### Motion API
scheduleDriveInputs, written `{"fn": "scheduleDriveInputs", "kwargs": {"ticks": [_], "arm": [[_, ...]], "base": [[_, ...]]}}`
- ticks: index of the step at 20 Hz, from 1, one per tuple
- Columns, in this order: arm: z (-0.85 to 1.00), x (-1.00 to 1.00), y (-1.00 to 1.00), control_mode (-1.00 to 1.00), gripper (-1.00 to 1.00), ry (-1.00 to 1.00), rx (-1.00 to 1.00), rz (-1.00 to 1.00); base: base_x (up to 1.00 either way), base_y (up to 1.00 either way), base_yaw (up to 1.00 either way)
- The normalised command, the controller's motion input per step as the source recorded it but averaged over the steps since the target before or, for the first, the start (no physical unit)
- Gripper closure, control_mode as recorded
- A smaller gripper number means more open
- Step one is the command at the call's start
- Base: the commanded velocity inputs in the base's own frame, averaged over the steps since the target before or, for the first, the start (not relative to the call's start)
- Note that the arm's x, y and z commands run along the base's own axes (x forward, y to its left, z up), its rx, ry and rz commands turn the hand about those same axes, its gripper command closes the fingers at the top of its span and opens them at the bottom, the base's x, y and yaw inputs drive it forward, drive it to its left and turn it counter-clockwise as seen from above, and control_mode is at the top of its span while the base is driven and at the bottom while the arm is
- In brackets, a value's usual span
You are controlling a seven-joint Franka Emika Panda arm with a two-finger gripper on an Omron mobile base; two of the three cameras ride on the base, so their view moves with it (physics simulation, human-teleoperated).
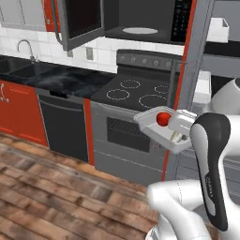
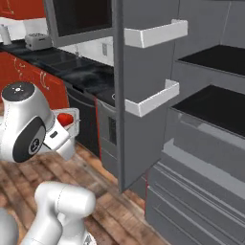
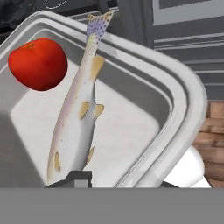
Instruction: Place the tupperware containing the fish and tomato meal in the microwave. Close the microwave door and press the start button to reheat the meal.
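Observation:
The tupperware [image 1: 152,123] is a shallow white-grey tray held in the air in front of the stove, tilted. It holds the red tomato [image 1: 163,118] and the pale speckled fish [image 3: 76,118], which lies lengthwise beside the tomato [image 3: 38,64]. My gripper [image 1: 180,130] is shut on the tray's near rim [image 3: 175,131], and one dark fingertip [image 3: 72,178] shows inside the tray. The microwave [image 1: 140,21] hangs above the stove, up and to the left of the tray, with its white turntable plate [image 1: 139,31] and black keypad [image 1: 180,18] showing. The microwave door [image 1: 79,21] stands swung open to the left.
A tall grey, red-edged fridge door [image 1: 192,70] stands open just right of the tray, carrying white bins [image 2: 153,33]. Dark fridge shelves [image 2: 210,57] lie beyond it. Below the microwave are the stove [image 1: 136,91], a dishwasher [image 1: 63,124] and a sink [image 1: 21,68].

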Motion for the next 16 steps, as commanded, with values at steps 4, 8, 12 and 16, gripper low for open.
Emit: {"fn": "scheduleDriveInputs", "kwargs": {"ticks": [4,8,12,16], "arm": [[0.00,0.00,0.00,1.00,1.00,0.00,0.00,0.00],[0.00,0.00,0.00,1.00,1.00,0.00,0.00,0.00],[0.00,0.00,0.00,1.00,1.00,0.00,0.00,0.00],[0.00,0.00,0.00,1.00,1.00,0.00,0.00,0.00]], "base": [[0.30,0.86,0.20],[0.48,0.64,0.01],[0.44,0.46,-0.02],[0.41,0.19,-0.20]]}}
